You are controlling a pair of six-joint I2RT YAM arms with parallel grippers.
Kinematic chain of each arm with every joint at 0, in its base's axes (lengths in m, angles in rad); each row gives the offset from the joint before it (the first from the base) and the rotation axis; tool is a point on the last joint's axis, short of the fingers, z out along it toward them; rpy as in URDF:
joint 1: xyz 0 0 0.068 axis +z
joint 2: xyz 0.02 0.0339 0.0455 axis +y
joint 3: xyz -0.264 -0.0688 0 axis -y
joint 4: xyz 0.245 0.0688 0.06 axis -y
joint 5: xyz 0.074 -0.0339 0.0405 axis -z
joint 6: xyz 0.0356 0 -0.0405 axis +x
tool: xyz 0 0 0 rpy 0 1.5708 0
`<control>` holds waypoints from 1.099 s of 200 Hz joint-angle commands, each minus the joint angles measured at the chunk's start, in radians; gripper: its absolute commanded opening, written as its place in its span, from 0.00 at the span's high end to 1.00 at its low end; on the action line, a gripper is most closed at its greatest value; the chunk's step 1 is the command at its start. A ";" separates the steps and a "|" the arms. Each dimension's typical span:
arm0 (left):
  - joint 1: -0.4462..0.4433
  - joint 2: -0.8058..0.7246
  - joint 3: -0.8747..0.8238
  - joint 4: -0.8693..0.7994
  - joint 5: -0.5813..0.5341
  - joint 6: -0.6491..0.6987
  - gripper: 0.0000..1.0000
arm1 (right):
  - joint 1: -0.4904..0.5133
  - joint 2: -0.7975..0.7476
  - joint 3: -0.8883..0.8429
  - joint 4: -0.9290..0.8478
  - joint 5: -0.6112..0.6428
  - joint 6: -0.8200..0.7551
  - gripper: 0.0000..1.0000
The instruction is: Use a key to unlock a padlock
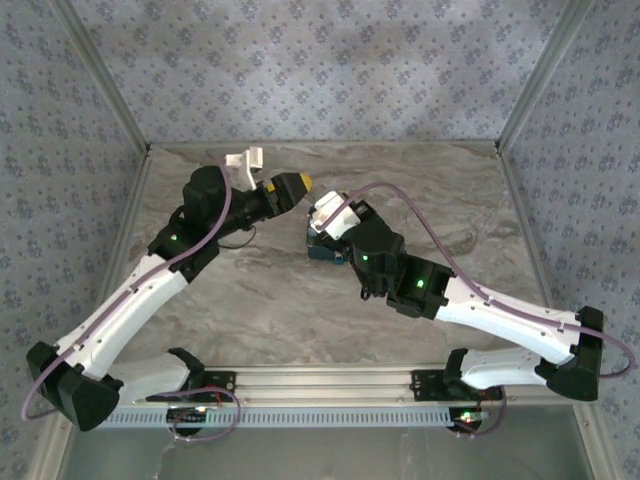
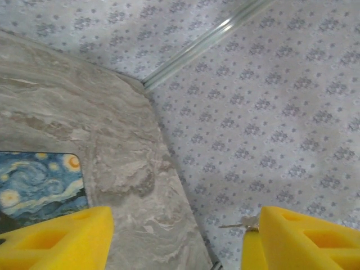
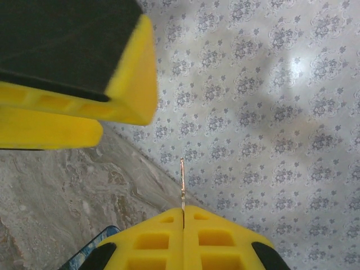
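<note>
Right wrist view: I'm pinching the key (image 3: 182, 180), light, stiff and slippery, between the closed tips of my right gripper (image 3: 183, 212) (blade sticking out ahead); my left gripper (image 2: 179, 228) is hanging open nearby.

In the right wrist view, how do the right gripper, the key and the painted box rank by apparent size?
1. right gripper, very close to the camera.
2. painted box, mostly hidden, so its rank is unsure.
3. key, a thin strip between the shut fingers.
</note>
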 commanded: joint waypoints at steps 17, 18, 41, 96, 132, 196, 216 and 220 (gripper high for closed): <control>-0.032 0.035 0.061 0.083 0.047 -0.062 0.29 | 0.008 -0.012 -0.002 0.032 0.025 -0.019 1.00; -0.033 0.035 0.062 0.083 0.047 -0.063 0.30 | 0.008 -0.011 -0.002 0.032 0.025 -0.018 1.00; -0.051 0.049 0.081 0.076 0.047 -0.062 0.32 | 0.012 -0.005 -0.002 0.032 0.023 -0.018 1.00; -0.062 0.064 0.075 0.077 0.041 -0.068 0.47 | 0.017 0.008 0.003 0.027 0.024 -0.021 1.00; -0.063 0.076 0.079 0.079 0.043 -0.066 0.55 | 0.020 0.019 0.003 0.030 0.029 -0.032 1.00; -0.066 0.091 0.080 0.088 0.056 -0.070 0.80 | 0.020 0.031 0.004 0.031 0.038 -0.047 1.00; -0.066 0.090 0.081 0.084 0.054 -0.062 0.95 | 0.020 0.034 0.000 0.034 0.041 -0.049 1.00; -0.066 0.089 0.081 0.082 0.053 -0.060 0.97 | 0.021 0.033 -0.001 0.034 0.041 -0.049 1.00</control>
